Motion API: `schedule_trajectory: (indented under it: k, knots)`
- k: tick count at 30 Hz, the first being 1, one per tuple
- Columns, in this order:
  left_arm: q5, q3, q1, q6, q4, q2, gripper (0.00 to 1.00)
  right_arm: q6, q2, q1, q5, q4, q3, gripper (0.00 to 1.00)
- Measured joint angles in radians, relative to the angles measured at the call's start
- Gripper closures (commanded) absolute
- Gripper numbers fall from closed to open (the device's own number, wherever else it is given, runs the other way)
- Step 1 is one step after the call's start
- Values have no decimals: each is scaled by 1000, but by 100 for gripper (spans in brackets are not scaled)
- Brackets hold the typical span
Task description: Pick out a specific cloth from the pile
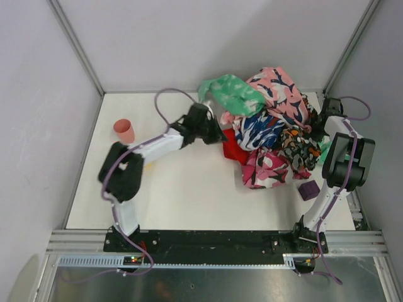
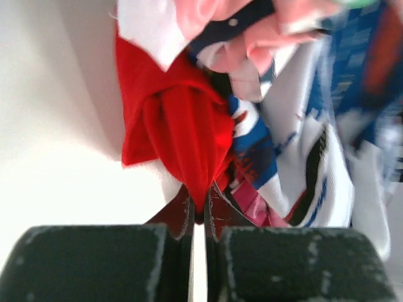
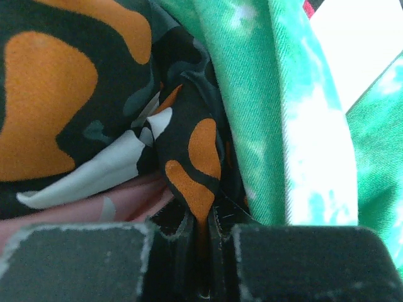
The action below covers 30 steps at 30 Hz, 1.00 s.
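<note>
The pile of patterned cloths lies at the back right of the table. It holds mint green, pink with navy, blue-white, magenta and orange-black camouflage cloths. My left gripper sits at the pile's left edge, shut on a fold of a plain red cloth; the red cloth also shows in the top view. My right gripper is at the pile's right side, shut on a fold of the camouflage cloth, with green cloth beside it.
A pink cup stands at the left of the white table. A small purple block lies near the right arm's base. Grey walls and metal posts enclose the table on the far, left and right sides.
</note>
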Motion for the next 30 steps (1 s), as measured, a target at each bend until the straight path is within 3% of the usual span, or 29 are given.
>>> schedule_trajectory:
  k: [6,13,19,23,24,30]
  knots:
    - [-188,33,97,141,-185,-360,99,8,10,-6,26,1,1,92]
    - [-315,399,140,308,-313,-464,99,10,10,-28,33,-1,1,87]
    - [-272,614,134,380,-386,-463,99,7,0,-34,41,-2,0,56]
    - [-268,623,133,399,-421,-464,99,-5,-62,-33,102,-38,-19,14]
    - [-273,616,132,402,-431,-463,99,-10,-89,-32,121,-55,-26,7]
    - [-369,571,129,432,-494,-441,99,-16,-341,-8,215,-144,-41,1]
